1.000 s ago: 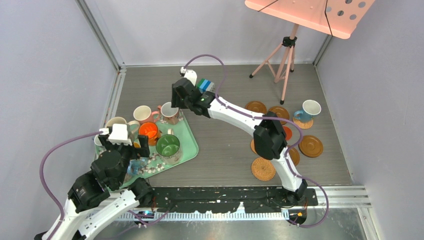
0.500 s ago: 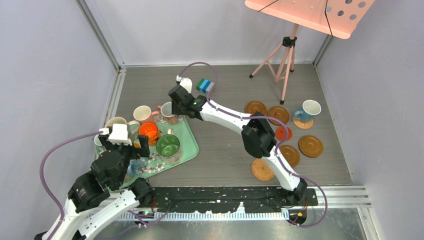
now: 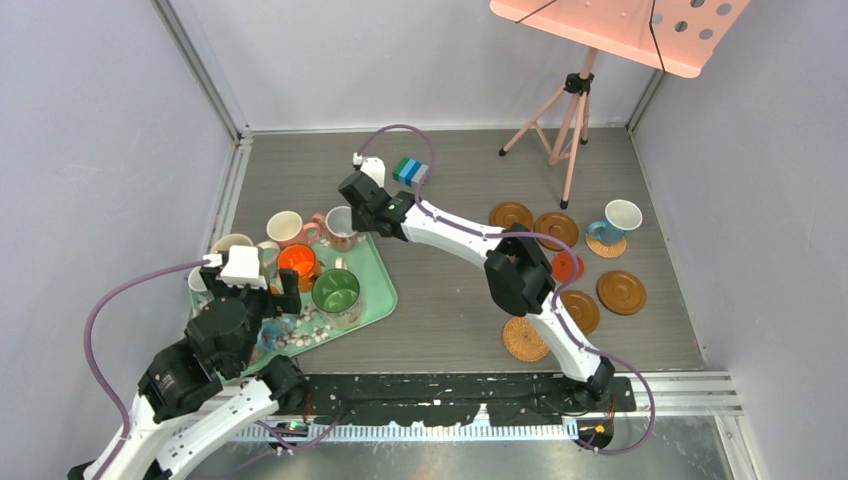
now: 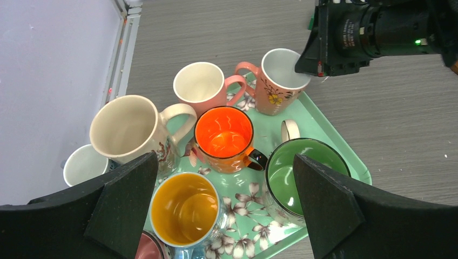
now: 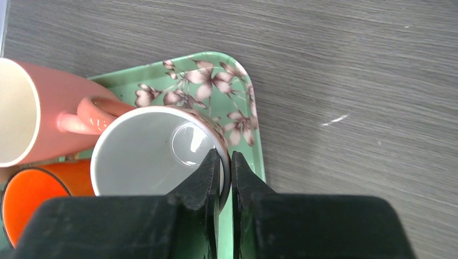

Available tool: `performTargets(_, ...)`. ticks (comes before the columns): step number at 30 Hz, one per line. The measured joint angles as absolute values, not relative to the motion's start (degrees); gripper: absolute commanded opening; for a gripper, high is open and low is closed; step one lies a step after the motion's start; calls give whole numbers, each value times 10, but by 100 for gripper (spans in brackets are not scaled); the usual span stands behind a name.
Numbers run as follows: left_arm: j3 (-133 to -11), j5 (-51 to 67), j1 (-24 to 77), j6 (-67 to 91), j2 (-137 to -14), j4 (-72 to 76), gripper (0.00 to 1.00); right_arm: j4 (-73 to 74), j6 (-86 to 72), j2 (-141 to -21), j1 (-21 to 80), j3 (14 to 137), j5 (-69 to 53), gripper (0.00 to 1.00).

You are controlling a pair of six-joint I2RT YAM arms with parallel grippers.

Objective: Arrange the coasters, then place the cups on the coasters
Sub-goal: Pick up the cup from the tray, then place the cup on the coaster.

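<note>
Top external view: two arms reach over a grey wood-grain table (image 3: pixel 450 290) from its near edge.
Tray (image 3: pixel 383 297): mint-green, floral, at 9 o'clock on the table, crowded with mugs.
Right gripper (image 5: pixel 226 171): stretched to the tray's far corner, at about 11 o'clock from its base; jaws pinched narrow on the rim of the mauve mug (image 5: pixel 156 156), one finger inside the wall, one outside.
Mauve mug: upright on the tray's far corner, white inside, handle toward the pink mug (image 5: pixel 32 121) just beside it.
Left gripper (image 4: pixel 224 208): hangs above the tray's near side, jaws spread wide, holding nothing.
Mugs in the left wrist view: orange-inside mug (image 4: pixel 224 137) in the middle; green mug (image 4: pixel 302 172) at its 4 o'clock; yellow-inside mug (image 4: pixel 183 208) at its 7 o'clock; cream mug (image 4: pixel 127 129) at 9 o'clock; a white mug (image 4: pixel 83 164) past the cream one, at the tray's left edge.
Blue mug (image 3: pixel 615 222): apart from the rest, at 2 o'clock on the table, standing on a tan coaster (image 3: pixel 606 245).
Other coasters: brown discs (image 3: pixel 622 292) lie bare around the right arm; a wicker one (image 3: pixel 526 338) lies nearest the base; a red-orange one (image 3: pixel 568 266) is partly hidden by the arm.
Toy block (image 3: pixel 409 171): blue-green, at 12 o'clock, beyond the right gripper.
Music stand (image 3: pixel 570 120): pink, at the far right.
</note>
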State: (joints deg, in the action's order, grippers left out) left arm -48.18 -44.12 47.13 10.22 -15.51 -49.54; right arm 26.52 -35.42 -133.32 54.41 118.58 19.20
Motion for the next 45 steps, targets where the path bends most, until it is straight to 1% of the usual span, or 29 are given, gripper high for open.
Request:
performTargets(6,-482,-441,471,102,-157,-496,99,275,-335,-1248,536,1124,191,5)
performTargets(10,-482,-441,471,102,-157,-495,99,270,-321,-1155,524,1062,187,5)
performTargets(13,-482,-440,471,102,-157,-496,99,261,-310,-1061,505,988,183,5)
performTargets(21,-482,-438,471,102,-158,-495,99,255,-277,-853,430,762,183,5)
performTargets(27,-482,-435,471,102,-164,-495,99,293,-248,-766,361,640,172,5)
performTargets(30,-482,-434,471,102,-168,-495,99,318,-235,-718,295,592,161,5)
performTargets(38,-482,-428,471,102,-177,-495,99,366,-149,-634,154,560,141,5)
performTargets(45,-482,-419,471,102,-177,-495,99,379,-95,-630,72,553,114,5)
